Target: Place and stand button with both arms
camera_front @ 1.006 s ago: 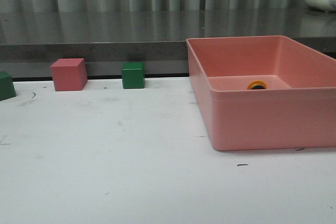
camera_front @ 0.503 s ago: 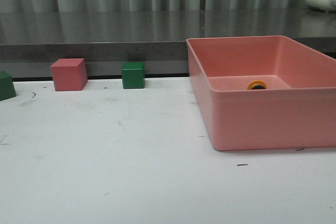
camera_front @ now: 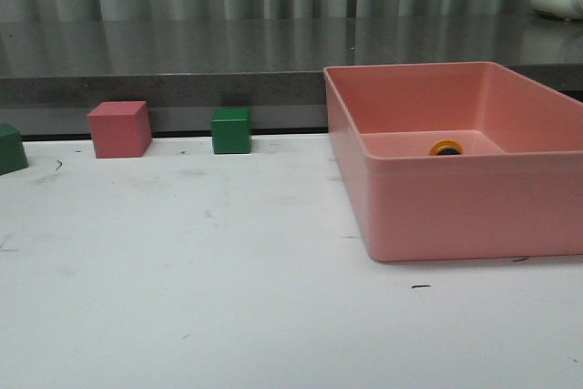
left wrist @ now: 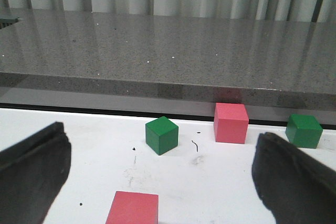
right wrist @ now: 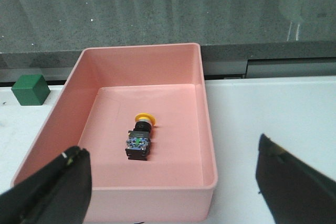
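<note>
The button [right wrist: 140,138] lies on its side on the floor of a pink bin [right wrist: 209,145], yellow cap toward the far wall, clear bluish base toward me. In the front view only its yellow cap [camera_front: 446,148] shows above the bin's near wall [camera_front: 455,216]. My right gripper [right wrist: 170,192] is open and empty, well above the bin's near edge, its fingers [right wrist: 50,190] spread wide. My left gripper [left wrist: 160,182] is open and empty over the white table, far from the button. Neither arm shows in the front view.
A pink cube [camera_front: 119,128] and a green cube [camera_front: 231,130] stand at the table's back edge, another green cube [camera_front: 11,148] at the far left. The left wrist view shows a pink cube [left wrist: 133,208] close between the fingers, plus a green cube [left wrist: 161,135]. A grey counter [camera_front: 182,61] runs behind.
</note>
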Robot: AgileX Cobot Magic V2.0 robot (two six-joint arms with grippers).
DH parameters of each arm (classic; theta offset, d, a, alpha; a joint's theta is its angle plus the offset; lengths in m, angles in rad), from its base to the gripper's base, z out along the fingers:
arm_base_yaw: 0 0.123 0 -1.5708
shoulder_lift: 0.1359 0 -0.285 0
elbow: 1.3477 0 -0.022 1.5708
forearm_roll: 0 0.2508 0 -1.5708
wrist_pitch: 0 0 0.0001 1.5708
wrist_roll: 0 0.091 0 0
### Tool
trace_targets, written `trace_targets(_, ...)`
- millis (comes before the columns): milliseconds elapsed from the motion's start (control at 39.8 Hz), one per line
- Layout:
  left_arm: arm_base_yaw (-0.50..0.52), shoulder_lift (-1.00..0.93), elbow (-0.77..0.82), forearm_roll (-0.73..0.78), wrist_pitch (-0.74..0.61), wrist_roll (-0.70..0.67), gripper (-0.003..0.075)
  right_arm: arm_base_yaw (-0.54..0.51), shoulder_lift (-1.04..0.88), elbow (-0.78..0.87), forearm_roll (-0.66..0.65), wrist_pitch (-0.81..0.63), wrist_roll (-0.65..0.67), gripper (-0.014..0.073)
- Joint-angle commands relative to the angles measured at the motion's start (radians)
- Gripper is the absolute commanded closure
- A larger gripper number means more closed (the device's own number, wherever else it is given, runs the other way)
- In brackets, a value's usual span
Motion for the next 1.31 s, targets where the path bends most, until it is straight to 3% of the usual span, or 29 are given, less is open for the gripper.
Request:
trace_targets(0,-0.006,0.014,-0.038,-0.007,-0.074,-0.003,0.0048,-0.005,0.112,-0.081,-0.015,-0.095,-0.007,-0.0057)
trace_targets(352,-0.006,0.014,-0.038,-0.007,-0.074,-0.003,0.0048,0.012,0.53,-0.374,-0.013,0.069,-0.007,-0.0057)
trace_targets(654,-0.006,0.014,-0.038,-0.007,-0.074,-0.003,0.0048,0.165,0.88,-0.688,-0.014,0.321,-0.004,-0.0057)
trace_targets(981,-0.006,0.014,-0.038,-0.007,-0.074,-0.003,0.0048,0.174,1.142,-0.9,-0.091,0.422,0.231,-0.0048)
trace_targets(1283,-0.006,0.014,-0.038,-0.007,-0.074,-0.003,0.0048,0.157,1.333,-0.997,-0.11,0.456,0.331,-0.0048)
